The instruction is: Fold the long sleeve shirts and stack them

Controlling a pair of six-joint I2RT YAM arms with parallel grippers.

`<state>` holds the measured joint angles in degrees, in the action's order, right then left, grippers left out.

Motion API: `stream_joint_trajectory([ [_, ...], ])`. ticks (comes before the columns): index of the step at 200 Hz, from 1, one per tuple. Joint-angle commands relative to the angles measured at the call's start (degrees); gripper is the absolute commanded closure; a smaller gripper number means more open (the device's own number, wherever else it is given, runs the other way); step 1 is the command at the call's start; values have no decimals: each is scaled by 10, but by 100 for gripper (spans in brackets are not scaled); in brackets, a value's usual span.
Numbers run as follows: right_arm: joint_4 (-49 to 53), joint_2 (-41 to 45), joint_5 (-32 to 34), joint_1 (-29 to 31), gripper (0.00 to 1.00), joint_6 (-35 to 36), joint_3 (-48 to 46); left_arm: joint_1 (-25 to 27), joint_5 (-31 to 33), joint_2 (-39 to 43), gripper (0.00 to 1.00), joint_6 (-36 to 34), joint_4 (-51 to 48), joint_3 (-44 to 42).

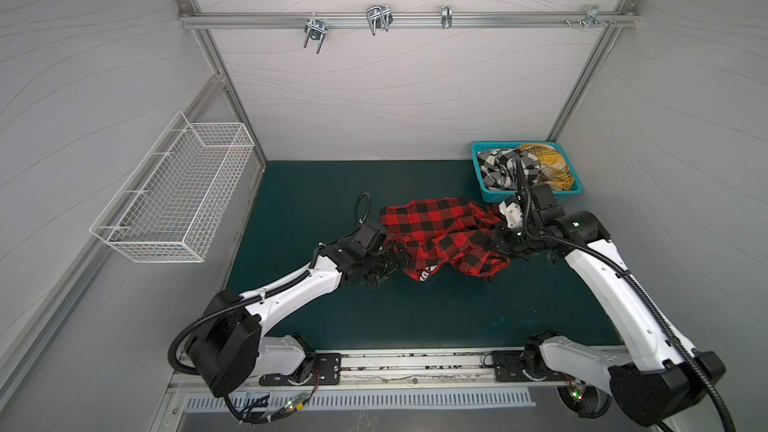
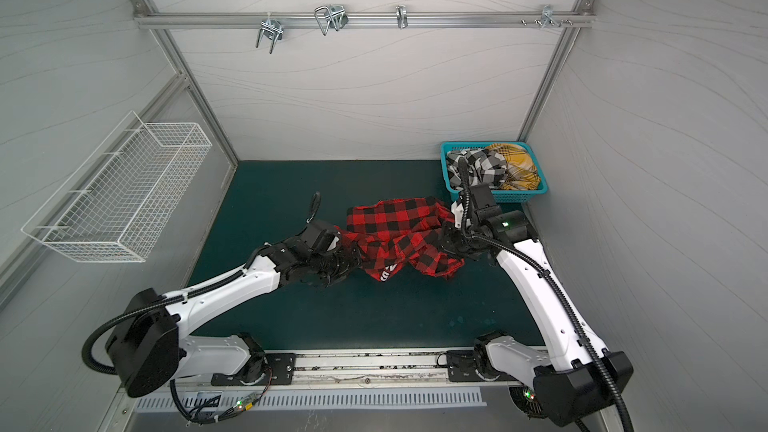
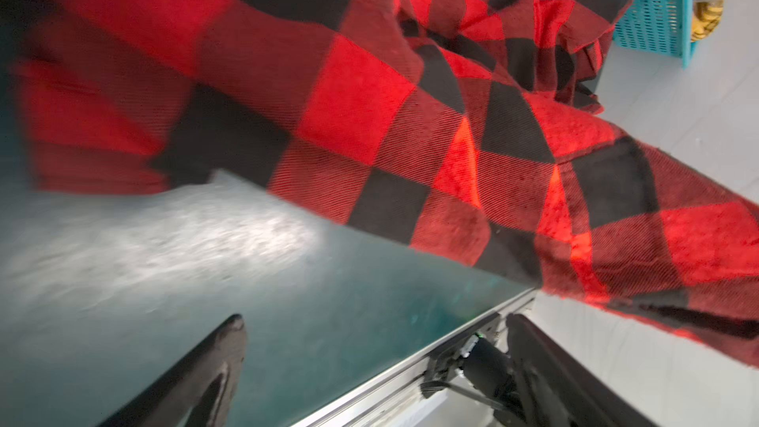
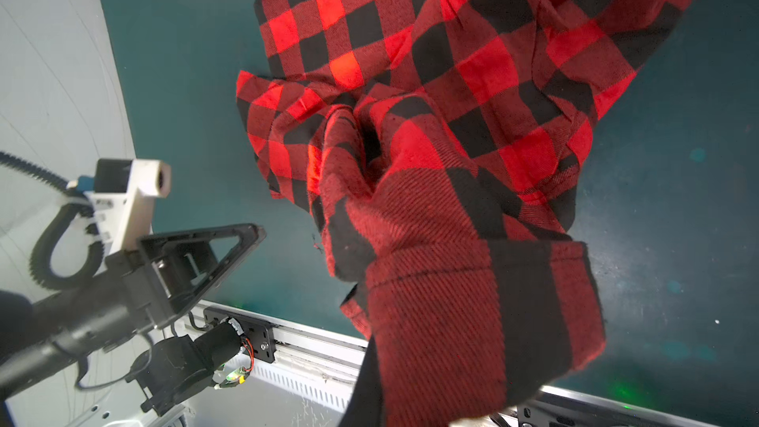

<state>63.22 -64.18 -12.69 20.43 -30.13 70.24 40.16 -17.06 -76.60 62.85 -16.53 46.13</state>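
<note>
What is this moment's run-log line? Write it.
left pincer open | right pincer shut on crumpled red shirt | black-and-white shirt, yellow shirt in basket | nothing folded

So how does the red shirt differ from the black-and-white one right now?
Colour: the red shirt is red-and-black check; the black-and-white shirt is black and white.
Place: the red shirt is out over the mat; the black-and-white shirt lies in the basket.
Handling: the right gripper holds the red shirt; no gripper touches the black-and-white shirt.
Both are checked and crumpled, unfolded.
</note>
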Motion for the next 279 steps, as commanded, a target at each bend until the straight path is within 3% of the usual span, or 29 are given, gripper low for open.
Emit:
stream_joint_trajectory([
  [1, 16, 14, -2, -3, 100, -2, -3, 9, -32, -31, 0, 77, 133, -7],
  [41, 16, 14, -2, -3, 100, -1, -2, 10, -26, -83, 1, 107, 179, 4],
  [54, 14, 16, 1, -3, 100, -1, -4, 6, -25, -104, 7, 102, 180, 24],
  [70, 14, 18, 4, -8, 100, 0, -9, -1, -34, -124, 31, 88, 168, 53],
  [103, 21, 20, 26, -15, 100, 9, -29, -6, 30, -85, 100, 11, 37, 122],
  [108, 21, 21, 29, -15, 99, 10, -32, -5, 40, -78, 100, -1, 15, 133],
  [124, 32, 28, 62, -12, 70, 14, -41, -6, 48, -64, 100, -21, -20, 153],
  [135, 42, 37, 96, 3, 58, 24, -39, -6, 42, -58, 100, -29, -30, 163],
  [162, 49, 73, 214, 125, 39, 48, -34, -5, 12, -56, 100, -35, -42, 182],
  [176, 50, 73, 230, 172, 22, 47, -32, -4, 4, -56, 100, -49, -61, 204],
  [186, 45, 66, 232, 205, 16, 45, -28, -2, 3, -57, 100, -67, -84, 226],
  [221, 56, 6, 327, 306, 12, 23, 11, -1, 0, -53, 100, -95, -130, 269],
  [240, 132, -19, 398, 301, 8, -35, 41, -1, -6, -47, 100, -95, -137, 278],
  [254, 142, 0, 376, 270, 8, -43, 35, -1, -8, -43, 100, -94, -136, 280],
  [279, 115, 67, 273, 220, 8, -25, 7, -1, -12, -46, 100, -94, -150, 294],
])
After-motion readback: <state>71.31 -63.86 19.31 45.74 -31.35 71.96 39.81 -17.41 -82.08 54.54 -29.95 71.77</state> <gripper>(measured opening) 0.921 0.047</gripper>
